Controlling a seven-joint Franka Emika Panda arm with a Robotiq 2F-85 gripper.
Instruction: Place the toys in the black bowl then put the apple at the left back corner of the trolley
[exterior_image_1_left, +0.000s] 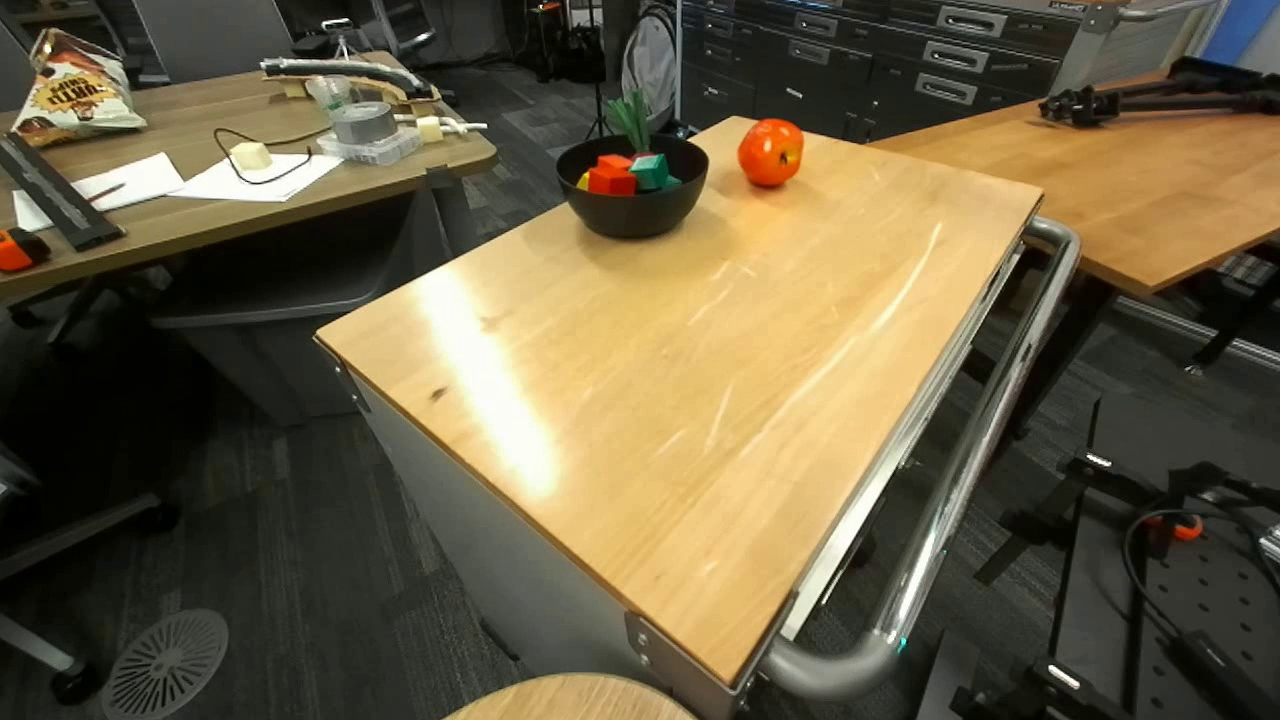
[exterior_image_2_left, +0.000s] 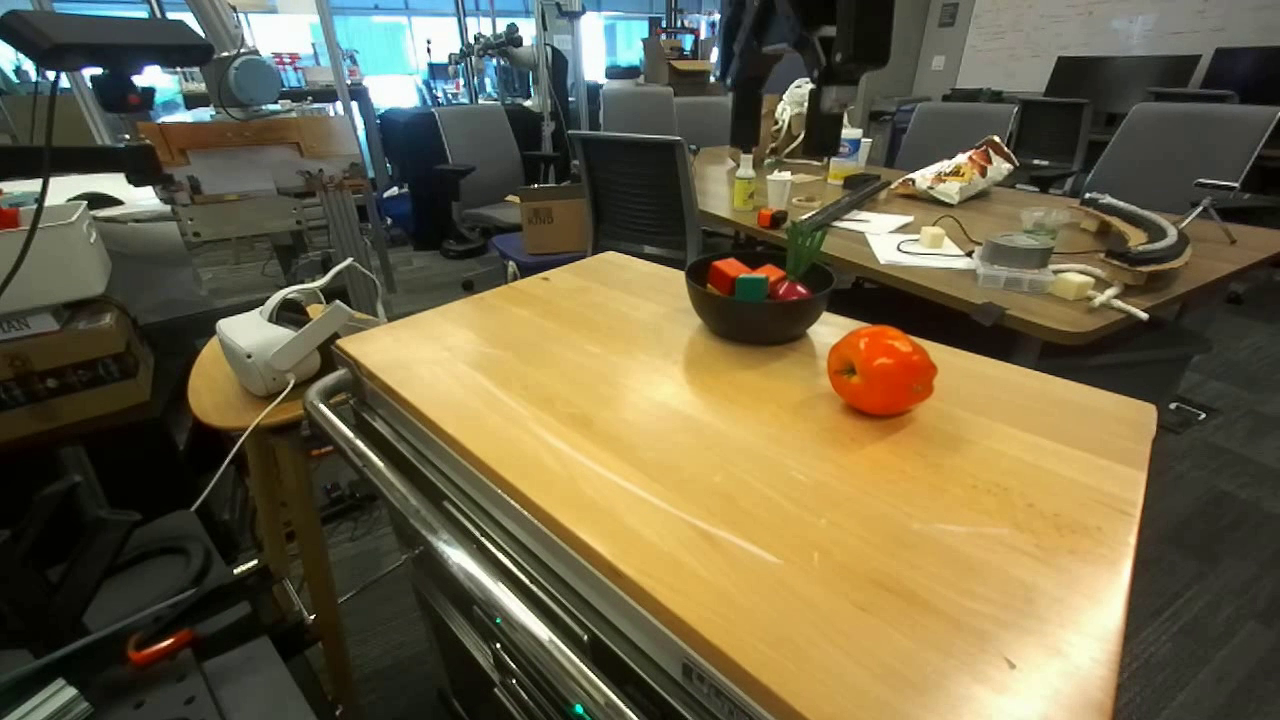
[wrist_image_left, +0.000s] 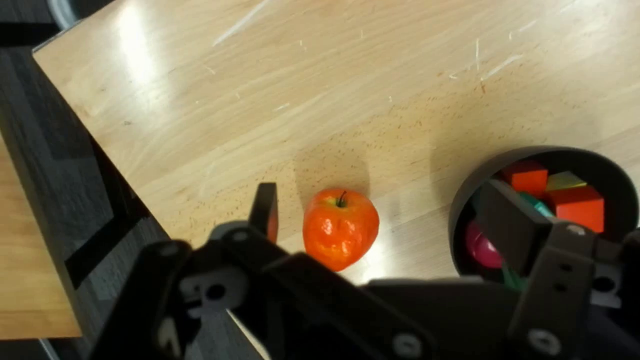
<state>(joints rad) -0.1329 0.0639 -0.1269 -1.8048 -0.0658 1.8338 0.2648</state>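
Two fingers (wrist_image_left: 512, 225) stand wide apart in the wrist view, blurred, and we see them holding nothing. Below the gap between them the apple (wrist_image_left: 341, 229) rests on the trolley (wrist_image_left: 350, 100), nearer the finger at the left of that view; how far below, we cannot tell. Under the finger at the right sits the black bowl (wrist_image_left: 585, 162), apart from the apple. That finger covers part of it, so we cannot count the blocks (wrist_image_left: 580, 210) inside; we make out red, yellow and teal ones, plus a small dark red, green-leaved fruit (wrist_image_left: 482, 247) partly hidden by the same finger. In an exterior view the gripper (exterior_image_2_left: 785, 140) hangs from the top edge, its upper part cut off. Well below the fingers there, the bottom edge crops the trolley's handle (exterior_image_2_left: 452, 548). In both exterior views the bowl's wall hides the lower parts of the blocks.
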